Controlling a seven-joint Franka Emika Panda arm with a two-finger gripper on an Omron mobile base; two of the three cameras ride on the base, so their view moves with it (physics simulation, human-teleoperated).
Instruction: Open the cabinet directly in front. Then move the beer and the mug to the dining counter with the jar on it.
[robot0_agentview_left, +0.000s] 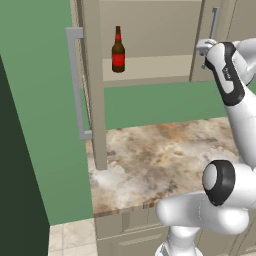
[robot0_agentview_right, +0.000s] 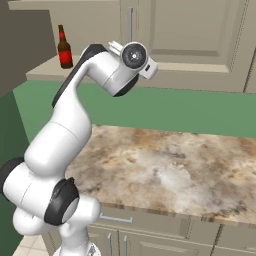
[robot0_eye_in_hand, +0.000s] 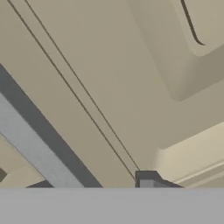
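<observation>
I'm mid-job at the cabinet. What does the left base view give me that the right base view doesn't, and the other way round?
Left base view: the cabinet's left door swung open, seen edge-on, with its grey bar handle, and a dark tall unit at the far left.
Right base view: more closed beige doors running on to the right.
Both: the beer upright on the cabinet shelf, the marble worktop below, and the arm raised to the closed right door's handle.

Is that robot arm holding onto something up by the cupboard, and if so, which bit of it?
It cannot be told. The tool is at the grey bar handle of the right cabinet door, but a closed grip is not visible.
</observation>
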